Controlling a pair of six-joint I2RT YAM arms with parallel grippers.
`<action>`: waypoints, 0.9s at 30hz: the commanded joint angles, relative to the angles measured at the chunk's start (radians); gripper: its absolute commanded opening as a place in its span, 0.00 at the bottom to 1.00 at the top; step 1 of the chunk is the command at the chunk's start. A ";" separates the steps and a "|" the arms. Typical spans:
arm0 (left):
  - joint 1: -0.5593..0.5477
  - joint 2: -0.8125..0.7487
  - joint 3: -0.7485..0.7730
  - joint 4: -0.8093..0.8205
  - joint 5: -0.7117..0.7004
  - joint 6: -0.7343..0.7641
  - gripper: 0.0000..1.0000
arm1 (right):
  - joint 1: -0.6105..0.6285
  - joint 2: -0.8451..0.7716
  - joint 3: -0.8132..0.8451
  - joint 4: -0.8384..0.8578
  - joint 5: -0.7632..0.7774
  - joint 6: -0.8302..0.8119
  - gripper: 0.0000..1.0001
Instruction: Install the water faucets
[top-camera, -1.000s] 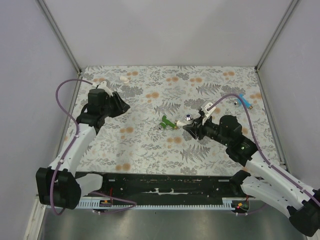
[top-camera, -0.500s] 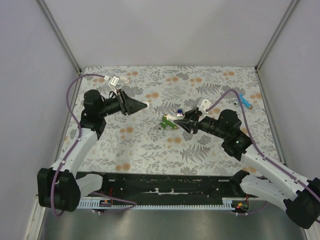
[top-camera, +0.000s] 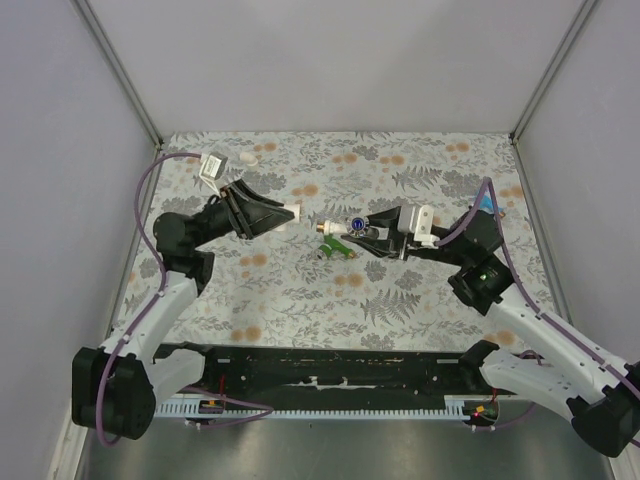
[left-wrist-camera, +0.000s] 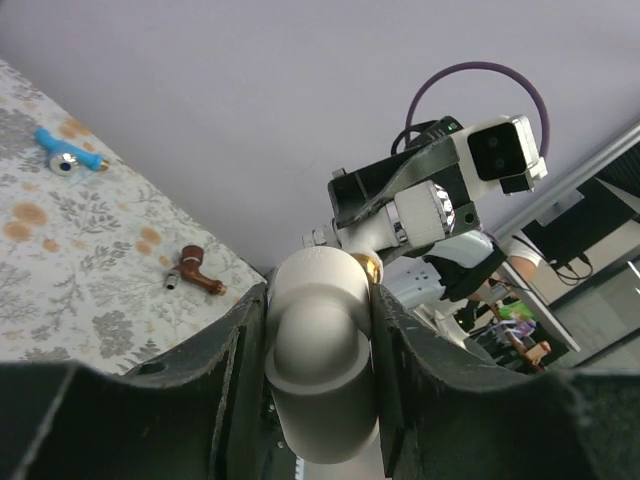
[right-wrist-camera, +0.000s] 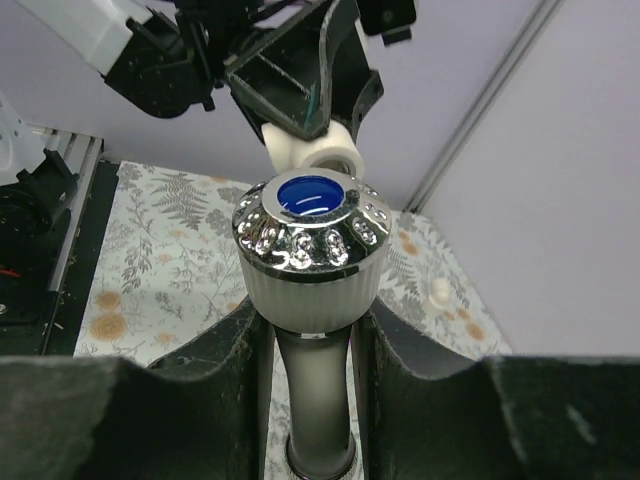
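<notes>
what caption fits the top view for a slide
Left gripper holding a white elbow fitting faces right gripper holding the white faucet

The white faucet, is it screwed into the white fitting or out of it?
Out. From above, the white faucet aims its brass end at the white fitting in the left gripper, a gap between them.
</notes>
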 joint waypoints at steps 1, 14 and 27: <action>-0.033 -0.049 -0.014 0.142 -0.042 -0.153 0.02 | 0.002 0.014 0.091 0.067 -0.103 -0.074 0.00; -0.063 -0.176 0.107 -0.535 -0.153 -0.080 0.02 | 0.002 0.093 0.201 -0.028 -0.191 -0.283 0.00; -0.063 -0.192 0.130 -0.541 -0.188 -0.352 0.02 | 0.003 0.124 0.241 -0.072 -0.176 -0.412 0.00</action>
